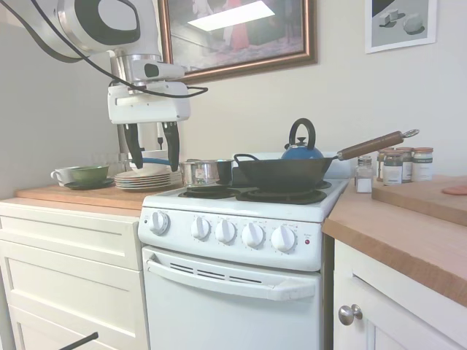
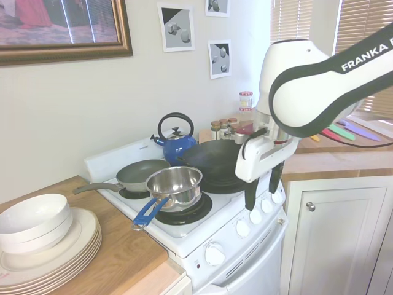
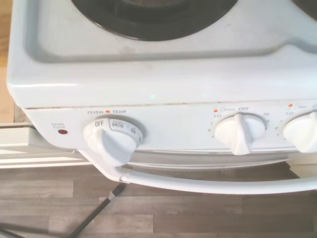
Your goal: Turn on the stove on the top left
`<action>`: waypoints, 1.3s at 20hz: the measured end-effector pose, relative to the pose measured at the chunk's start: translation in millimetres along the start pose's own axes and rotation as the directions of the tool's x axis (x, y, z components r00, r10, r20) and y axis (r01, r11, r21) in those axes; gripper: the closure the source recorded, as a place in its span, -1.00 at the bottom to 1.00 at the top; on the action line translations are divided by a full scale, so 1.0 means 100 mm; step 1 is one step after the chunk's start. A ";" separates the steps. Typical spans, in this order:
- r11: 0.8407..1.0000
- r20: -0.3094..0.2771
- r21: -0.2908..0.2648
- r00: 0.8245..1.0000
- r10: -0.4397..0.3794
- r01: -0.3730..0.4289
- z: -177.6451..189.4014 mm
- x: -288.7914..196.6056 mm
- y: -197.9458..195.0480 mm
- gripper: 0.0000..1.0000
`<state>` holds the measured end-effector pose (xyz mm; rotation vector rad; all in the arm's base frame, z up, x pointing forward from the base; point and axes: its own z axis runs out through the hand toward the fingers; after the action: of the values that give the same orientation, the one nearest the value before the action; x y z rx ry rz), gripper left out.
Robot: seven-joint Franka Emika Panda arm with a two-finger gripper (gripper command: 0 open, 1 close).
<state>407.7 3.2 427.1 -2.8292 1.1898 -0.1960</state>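
Note:
The white stove (image 1: 241,208) stands between two wooden counters, with a row of round white knobs (image 1: 225,231) across its front panel. My gripper (image 1: 152,162) hangs open and empty in the air above and in front of the stove's left front corner. From the other side, the gripper (image 2: 263,192) overlaps the knob row (image 2: 256,216). The wrist view looks down on the oven knob (image 3: 113,141), set to OFF, and on a burner knob (image 3: 239,133), also at OFF. A grey frying pan (image 2: 142,174) sits on the back left burner.
A steel pot with a blue handle (image 2: 177,184) sits on the front left burner, with a black wok (image 1: 281,173) and a blue kettle (image 1: 302,146) to the right. Stacked plates (image 1: 142,179) and bowls sit on the left counter. Spice jars (image 1: 401,164) stand on the right counter.

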 end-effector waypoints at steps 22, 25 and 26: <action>0.994 0.008 -0.114 1.000 0.001 0.000 0.92 0.52 -0.02 1.00; 0.993 0.006 -0.115 1.000 0.017 -0.017 0.98 0.62 0.03 1.00; 0.993 0.006 -0.117 1.000 0.023 -0.022 1.00 0.65 0.05 1.00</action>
<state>463.2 -45.5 333.5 -2.9112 1.2717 -0.1187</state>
